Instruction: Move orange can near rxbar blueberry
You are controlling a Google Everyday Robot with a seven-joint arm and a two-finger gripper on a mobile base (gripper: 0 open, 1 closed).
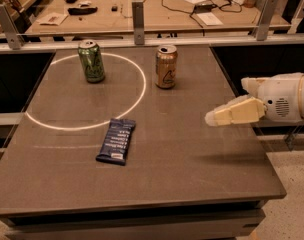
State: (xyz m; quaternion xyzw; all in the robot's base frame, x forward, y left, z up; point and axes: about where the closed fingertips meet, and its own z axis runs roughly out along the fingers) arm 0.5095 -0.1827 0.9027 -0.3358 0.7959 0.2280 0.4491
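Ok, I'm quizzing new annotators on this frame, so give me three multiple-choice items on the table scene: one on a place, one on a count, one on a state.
1. Where over the table is the end effector?
A) left side
B) right side, apart from every item
C) far edge

2. How many cans stand on the table?
A) one
B) two
C) three

3. How is the orange can?
A) upright, untouched
B) on its side
C) lifted

Answers:
1 B: it hangs at the right, touching nothing.
2 B: only the orange can and the green can are there.
3 A: it stands on its base, farther back than the rxbar blueberry.
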